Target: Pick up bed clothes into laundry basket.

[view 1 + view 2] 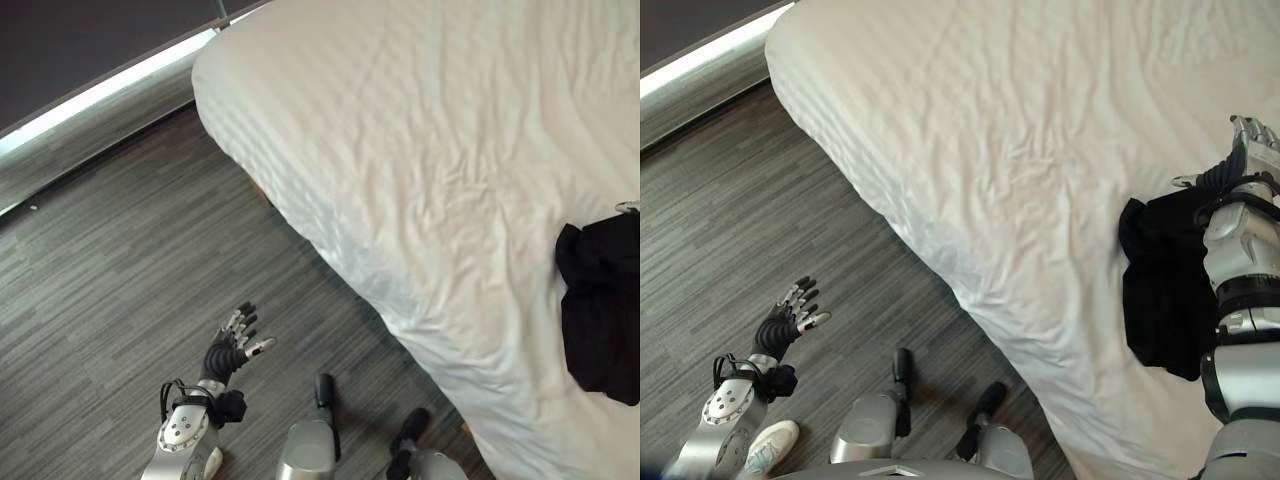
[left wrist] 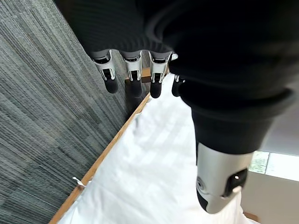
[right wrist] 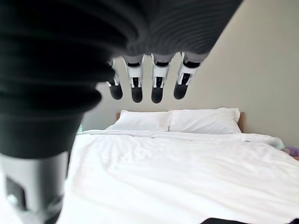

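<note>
The bed (image 1: 420,150) is the largest item: a mattress under a white, lightly creased duvet, with one rounded corner reaching toward the far-left part of the scene. In the right wrist view two white pillows (image 3: 177,120) lie side by side at the head of the bed against a wooden headboard (image 3: 241,119). In the left wrist view a wooden bed frame (image 2: 110,149) runs below the duvet's edge, next to the floor.

The floor (image 1: 110,270) is grey striped carpet. A pale sill strip (image 1: 100,92) runs along its far-left border.

The task item is a black garment (image 1: 1160,290). It lies crumpled on the duvet, near the bed's side edge nearest the robot, at the right of the head views. A corner of it also shows in the right wrist view (image 3: 233,220).

The right hand (image 1: 1252,140) hangs over the bed just past the garment's far end. Its fingers (image 3: 136,88) extend straight and hold nothing. Contact with the garment cannot be determined.

The left hand (image 1: 232,345) hangs over the carpet, well apart from the bed's side edge. Its fingers (image 2: 133,77) are spread and straight, with nothing in its grasp
</note>
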You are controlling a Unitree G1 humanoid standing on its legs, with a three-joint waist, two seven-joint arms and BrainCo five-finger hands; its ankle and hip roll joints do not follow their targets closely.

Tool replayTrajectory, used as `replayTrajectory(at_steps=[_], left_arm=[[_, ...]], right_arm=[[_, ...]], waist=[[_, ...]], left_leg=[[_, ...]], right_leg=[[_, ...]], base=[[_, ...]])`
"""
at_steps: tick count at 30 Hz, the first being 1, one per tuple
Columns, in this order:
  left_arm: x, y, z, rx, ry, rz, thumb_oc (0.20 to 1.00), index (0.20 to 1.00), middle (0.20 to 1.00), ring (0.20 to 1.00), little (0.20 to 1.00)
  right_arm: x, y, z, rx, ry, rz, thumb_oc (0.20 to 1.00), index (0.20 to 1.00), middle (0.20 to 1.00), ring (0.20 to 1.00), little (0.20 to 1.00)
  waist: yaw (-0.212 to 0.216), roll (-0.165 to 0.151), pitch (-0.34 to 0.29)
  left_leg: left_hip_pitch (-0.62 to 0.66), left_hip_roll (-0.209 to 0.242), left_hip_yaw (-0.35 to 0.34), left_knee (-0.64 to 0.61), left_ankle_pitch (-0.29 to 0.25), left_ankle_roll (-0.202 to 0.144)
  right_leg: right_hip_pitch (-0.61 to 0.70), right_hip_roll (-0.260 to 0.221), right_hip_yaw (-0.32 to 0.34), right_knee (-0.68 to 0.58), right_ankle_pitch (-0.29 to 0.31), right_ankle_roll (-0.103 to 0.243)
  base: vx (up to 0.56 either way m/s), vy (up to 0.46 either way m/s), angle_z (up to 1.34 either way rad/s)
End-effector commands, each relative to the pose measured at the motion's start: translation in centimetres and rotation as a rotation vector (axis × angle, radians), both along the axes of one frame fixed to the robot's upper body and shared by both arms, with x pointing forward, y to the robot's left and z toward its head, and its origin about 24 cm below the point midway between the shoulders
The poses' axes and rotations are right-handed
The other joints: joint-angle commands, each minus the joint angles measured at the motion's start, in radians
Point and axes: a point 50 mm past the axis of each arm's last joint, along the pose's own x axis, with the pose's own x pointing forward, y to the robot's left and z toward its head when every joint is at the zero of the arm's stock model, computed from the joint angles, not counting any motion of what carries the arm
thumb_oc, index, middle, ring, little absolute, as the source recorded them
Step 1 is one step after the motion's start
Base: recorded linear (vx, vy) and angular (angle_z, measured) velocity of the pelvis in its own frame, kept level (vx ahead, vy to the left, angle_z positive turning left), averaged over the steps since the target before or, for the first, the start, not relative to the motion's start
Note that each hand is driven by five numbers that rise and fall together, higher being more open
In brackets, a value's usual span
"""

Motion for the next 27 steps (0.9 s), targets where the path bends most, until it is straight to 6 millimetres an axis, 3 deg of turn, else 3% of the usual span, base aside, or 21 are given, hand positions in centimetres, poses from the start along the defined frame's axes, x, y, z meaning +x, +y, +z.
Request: replayTrajectory(at_steps=[1,6,9,16,18,19,20,27], left_arm=[[0.3,-1.9,0.5,-0.087,-0.039,-0.089,1.000,1.000,1.000,1.000,1.000],[0.2,-2.1,0.1,-0.107,-0.027,-0.077,1.000,1.000,1.000,1.000,1.000],[0.3,-2.6,-0.1,-0.136,-0.025,-0.082,1.000,1.000,1.000,1.000,1.000],[1.0,-3.3,-0.2,-0.162,-0.032,-0.093,1.000,1.000,1.000,1.000,1.000],[1.5,-3.5,-0.8,-0.174,-0.016,-0.075,1.000,1.000,1.000,1.000,1.000],[1.5,-3.5,-0.8,-0.174,-0.016,-0.075,1.000,1.000,1.000,1.000,1.000],[1.4,-3.4,-1.2,-0.170,0.001,-0.069,1.000,1.000,1.000,1.000,1.000],[1.5,-3.3,-1.2,-0.178,-0.006,-0.066,1.000,1.000,1.000,1.000,1.000]], right_arm=[[-0.6,-1.2,4.3,-0.080,-0.071,-0.048,1.000,1.000,1.000,1.000,1.000],[-1.2,-2.5,4.6,-0.057,-0.050,-0.104,1.000,1.000,1.000,1.000,1.000],[-2.5,-4.2,4.1,-0.037,-0.032,-0.181,1.000,1.000,1.000,1.000,1.000],[-3.6,-5.4,4.2,0.043,-0.091,-0.221,1.000,1.000,1.000,1.000,1.000],[-4.2,-6.3,1.7,0.183,-0.064,-0.238,1.000,1.000,1.000,1.000,1.000],[-4.2,-6.3,1.7,0.183,-0.064,-0.239,1.000,1.000,1.000,1.000,1.000],[-3.9,-6.1,0.8,0.234,-0.032,-0.222,0.200,0.200,0.200,0.200,0.200],[-2.0,-3.9,-2.4,0.333,0.022,-0.103,0.200,0.200,0.200,0.200,0.200]], waist=[[-0.008,0.045,-0.041],[-0.010,0.065,-0.033],[-0.016,0.086,-0.013],[-0.028,0.112,0.022],[-0.032,0.114,0.032],[-0.032,0.114,0.032],[-0.034,0.120,0.043],[-0.046,0.147,0.050]], left_leg=[[-0.040,0.087,-0.009,-0.037,0.046,-0.125],[-0.106,0.095,-0.008,-0.037,0.067,-0.140],[-0.158,0.103,-0.014,-0.037,0.087,-0.151],[-0.225,0.106,-0.010,-0.037,0.108,-0.162],[-0.263,0.111,-0.001,-0.037,0.110,-0.168],[-0.264,0.111,-0.001,-0.037,0.110,-0.168],[-0.272,0.113,0.003,-0.037,0.114,-0.169],[-0.239,0.109,0.006,-0.037,0.107,-0.159]], right_leg=[[-0.033,0.001,0.007,0.016,-0.131,0.066],[-0.103,-0.004,0.017,0.016,-0.117,0.075],[-0.150,-0.007,0.017,0.016,-0.112,0.080],[-0.222,-0.012,0.033,0.016,-0.092,0.090],[-0.267,-0.009,0.044,0.016,-0.080,0.100],[-0.268,-0.009,0.045,0.016,-0.080,0.100],[-0.282,-0.007,0.057,0.016,-0.079,0.101],[-0.268,-0.011,0.085,0.016,-0.084,0.098]], base=[[-0.06,-0.007,-0.06],[-0.03,-0.022,-0.14],[-0.03,-0.037,-0.06],[-0.06,-0.017,-0.04],[-0.10,-0.030,-0.07],[-0.11,-0.027,-0.06],[-0.07,0.013,-0.09],[-0.03,0.024,-0.13]])
